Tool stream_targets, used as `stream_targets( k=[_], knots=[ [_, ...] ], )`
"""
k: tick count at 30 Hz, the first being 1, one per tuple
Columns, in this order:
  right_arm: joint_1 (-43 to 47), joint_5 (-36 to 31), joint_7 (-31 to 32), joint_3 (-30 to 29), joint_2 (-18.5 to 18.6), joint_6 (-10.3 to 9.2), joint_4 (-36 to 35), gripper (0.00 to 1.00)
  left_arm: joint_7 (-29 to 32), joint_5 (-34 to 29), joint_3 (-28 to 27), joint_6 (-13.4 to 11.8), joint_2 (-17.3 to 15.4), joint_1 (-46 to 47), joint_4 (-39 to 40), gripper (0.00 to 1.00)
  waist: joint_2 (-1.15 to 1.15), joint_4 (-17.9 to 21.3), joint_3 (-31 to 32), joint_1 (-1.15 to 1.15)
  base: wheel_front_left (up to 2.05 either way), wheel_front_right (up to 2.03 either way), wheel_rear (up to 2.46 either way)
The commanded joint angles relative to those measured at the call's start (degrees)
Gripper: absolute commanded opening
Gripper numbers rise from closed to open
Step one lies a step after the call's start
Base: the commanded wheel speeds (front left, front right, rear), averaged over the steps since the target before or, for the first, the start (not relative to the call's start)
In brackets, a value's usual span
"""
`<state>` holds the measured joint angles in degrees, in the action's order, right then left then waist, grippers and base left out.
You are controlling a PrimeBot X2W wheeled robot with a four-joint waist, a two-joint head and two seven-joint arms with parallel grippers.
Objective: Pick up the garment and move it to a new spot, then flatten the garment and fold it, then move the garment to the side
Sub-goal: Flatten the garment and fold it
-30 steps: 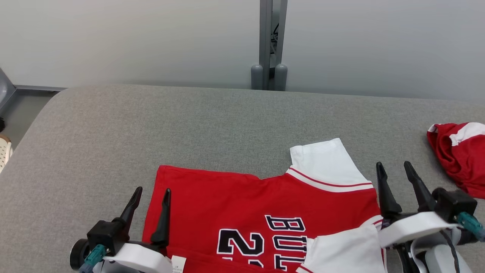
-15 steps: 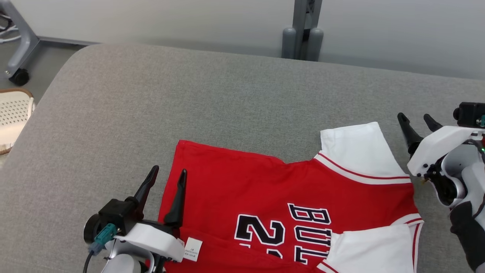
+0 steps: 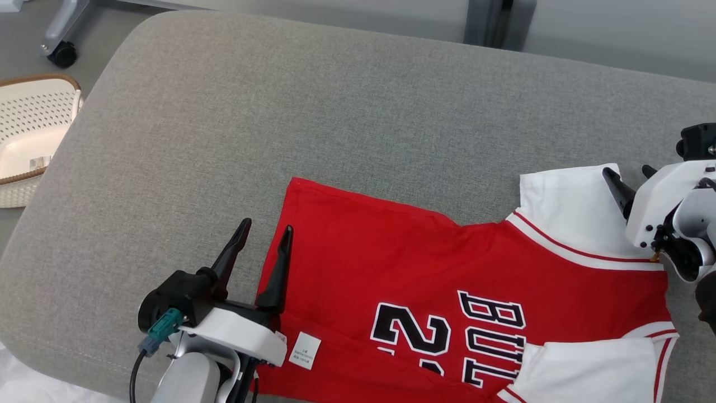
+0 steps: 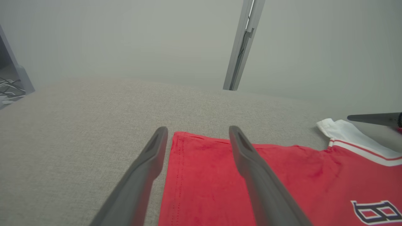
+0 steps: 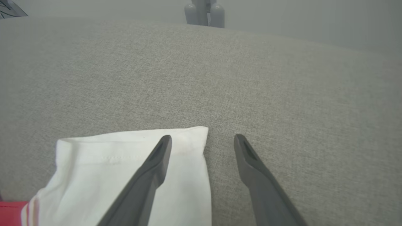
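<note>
Soft, even, bright light, seemingly from above, with no glare. In the head view the left fingers [image 3: 278, 268] throw barely any shadow on the grey surface [image 3: 335, 112] under them, and the weave and the red garment [image 3: 391, 252] beside them are crisp. In the 2 wrist views the finger bases smear toward the bottom edge. The wall [image 4: 125, 37] beyond the tips is hazy, and the post [image 4: 241, 47] leans with wide-angle bending. Ahead of the right fingers [image 5: 154, 169] the surface's far edge bows.
</note>
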<state>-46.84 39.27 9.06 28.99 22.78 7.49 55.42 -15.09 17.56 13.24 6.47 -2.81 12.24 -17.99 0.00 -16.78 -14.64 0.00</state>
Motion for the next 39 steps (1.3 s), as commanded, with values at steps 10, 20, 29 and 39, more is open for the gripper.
stream_targets(
  k=[10,20,29,39],
  knots=[
    [-3.24,4.16,-0.06,5.64,0.59,0.02,4.0,1.0,-0.08,-0.08,0.45,-0.61,-0.21,1.34,0.03,1.0,0.0,-0.98,-0.89,0.0,0.0,0.0,0.0],
    [-3.22,8.28,-0.71,9.4,1.22,0.02,4.94,1.0,-0.08,-0.41,1.16,-0.52,-0.22,1.39,-0.2,1.0,0.0,-1.95,-0.74,0.0,0.0,0.0,0.0],
    [-4.74,11.1,-2.37,12.04,1.81,0.02,6.41,0.7,-0.09,-1.14,0.51,-0.32,-0.22,1.21,-0.08,1.0,0.0,-2.46,-0.86,0.0,0.0,0.0,0.0],
    [-6.09,14.01,-3.67,14.99,2.54,0.02,6.7,0.0,-0.08,-1.35,0.45,-0.5,-0.22,1.7,0.05,1.0,0.0,-2.58,-1.43,0.0,0.0,0.0,0.0]
  ],
)
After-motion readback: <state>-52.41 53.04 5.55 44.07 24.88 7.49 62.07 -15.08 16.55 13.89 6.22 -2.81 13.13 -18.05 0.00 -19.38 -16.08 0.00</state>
